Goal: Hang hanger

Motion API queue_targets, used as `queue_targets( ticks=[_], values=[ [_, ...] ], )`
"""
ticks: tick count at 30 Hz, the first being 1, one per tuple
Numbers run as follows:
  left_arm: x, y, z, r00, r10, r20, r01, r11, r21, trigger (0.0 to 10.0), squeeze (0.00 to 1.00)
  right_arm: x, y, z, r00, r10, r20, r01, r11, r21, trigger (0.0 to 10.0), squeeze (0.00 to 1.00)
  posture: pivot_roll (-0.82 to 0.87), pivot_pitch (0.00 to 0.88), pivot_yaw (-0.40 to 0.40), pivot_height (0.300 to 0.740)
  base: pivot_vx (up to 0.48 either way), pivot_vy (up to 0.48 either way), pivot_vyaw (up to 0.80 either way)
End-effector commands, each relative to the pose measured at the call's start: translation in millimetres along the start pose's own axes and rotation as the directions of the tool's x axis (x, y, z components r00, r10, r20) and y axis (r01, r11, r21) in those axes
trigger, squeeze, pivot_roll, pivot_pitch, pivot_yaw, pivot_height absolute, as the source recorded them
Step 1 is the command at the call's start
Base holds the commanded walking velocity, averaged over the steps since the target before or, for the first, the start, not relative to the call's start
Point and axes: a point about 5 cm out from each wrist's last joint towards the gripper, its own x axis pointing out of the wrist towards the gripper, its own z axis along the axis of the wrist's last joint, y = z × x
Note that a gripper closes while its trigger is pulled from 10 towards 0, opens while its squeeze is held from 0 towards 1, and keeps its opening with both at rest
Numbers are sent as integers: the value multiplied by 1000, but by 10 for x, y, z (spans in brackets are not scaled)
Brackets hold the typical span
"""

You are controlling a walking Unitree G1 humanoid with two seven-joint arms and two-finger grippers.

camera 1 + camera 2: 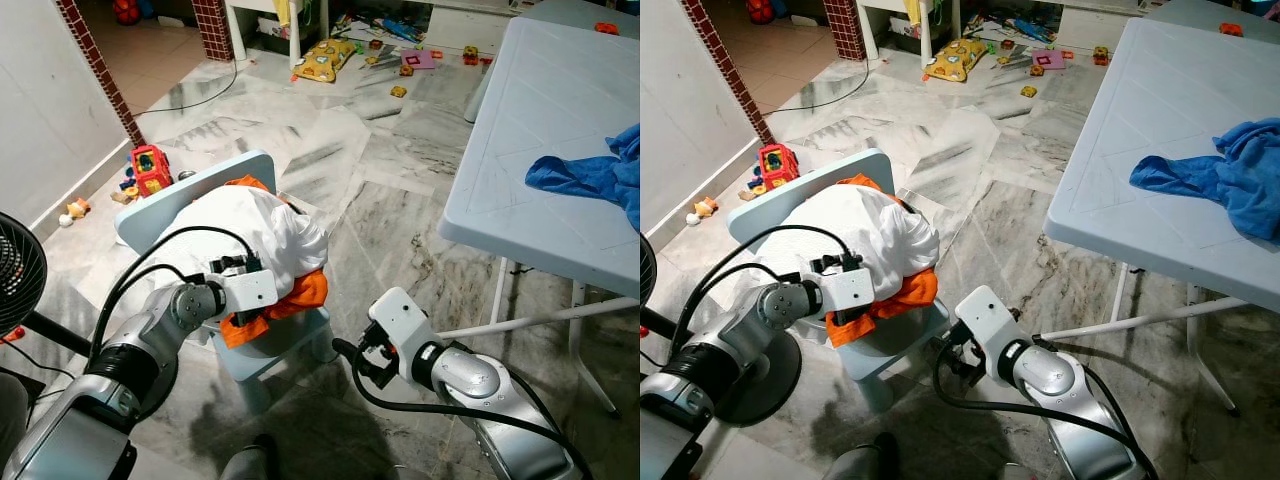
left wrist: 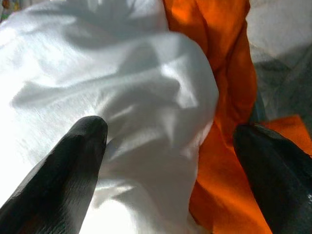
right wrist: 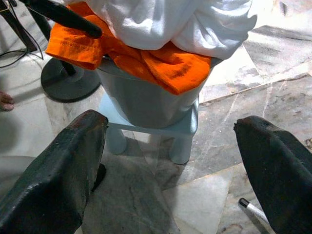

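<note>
A white garment (image 1: 250, 230) lies heaped over an orange garment (image 1: 300, 292) on a small pale blue chair (image 1: 170, 205). My left gripper (image 2: 170, 131) is open at the front of the pile, one finger (image 2: 73, 161) on the white cloth and the other over the orange cloth. My right gripper (image 3: 170, 126) is open and low to the right of the chair, pointing at its seat and legs (image 3: 180, 146), with nothing between its fingers. In the right wrist view, a left finger (image 3: 63, 17) rests on the orange cloth.
A white folding table (image 1: 540, 150) with a blue cloth (image 1: 590, 175) stands at the right, its legs (image 1: 500, 290) close to my right arm. A black fan (image 1: 15, 270) stands at the left. Toys (image 1: 150, 168) litter the marble floor. A person's foot (image 3: 6, 101) is near the fan base (image 3: 68, 80).
</note>
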Motion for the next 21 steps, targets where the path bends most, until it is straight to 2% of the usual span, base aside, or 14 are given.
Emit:
queue_targets(
  ticks=[1, 6, 13, 21],
  values=[
    [-18, -44, -77, 999, -29, -29, 29, 1000, 2, 10000, 0, -22, 7, 1, 1000, -1, 0, 1, 1000, 2, 10000, 0, -162, 191, 57, 740, 0, 0, 0],
    [17, -136, -84, 997, -68, -30, 68, 998, -13, 10000, 0, -32, 20, -1, 1000, -3, -5, 3, 1000, 7, 10000, 0, -174, 199, 58, 740, 0, 0, 0],
    [35, -157, -84, 996, -77, -34, 77, 997, -6, 10000, 0, -65, 34, -29, 1000, -5, -16, 5, 1000, 14, 10000, 0, -180, 214, 61, 740, 0, 0, 0],
    [29, -160, -50, 996, -87, -13, 87, 996, 13, 10000, 0, -162, 124, -100, 999, -6, -39, 9, 998, 62, 10000, 0, -179, 253, 61, 740, 0, 0, 0]
  ],
)
